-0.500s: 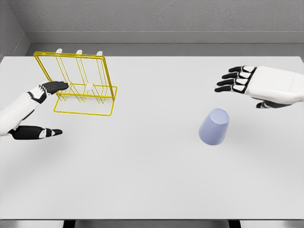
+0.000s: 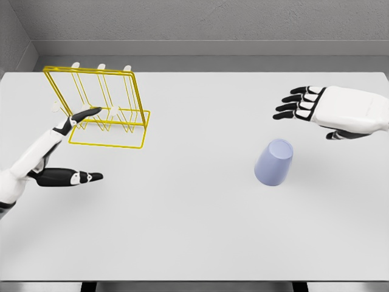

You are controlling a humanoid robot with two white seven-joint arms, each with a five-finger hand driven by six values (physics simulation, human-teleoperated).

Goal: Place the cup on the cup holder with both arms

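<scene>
Item, the surface (image 2: 182,243): white, bare along its near edge.

Item, my left hand (image 2: 58,155): near the left edge, fingers spread wide, thumb stretched low toward the middle, holding nothing. One fingertip overlaps the rack's wires in this view; I cannot tell whether it touches them.

Item, the cup (image 2: 274,162): pale lavender, upside down, wide rim toward me, standing right of centre, well apart from the rack. Nothing grips it.

Item, my right hand (image 2: 331,109): by the right edge, just beyond the cup and apart from it, fingers extended and loosely parted, thumb tucked below, empty.

Item, the cup holder (image 2: 100,109): yellow wire rack with white-tipped pegs, upright toward the far left corner, no cup on it.

Step in hand, as I judge it: the approach, before any grasp. The next move calls for my right hand to drop beside the cup and close around its wall, then carry it leftward toward my left hand or the pegs.
</scene>
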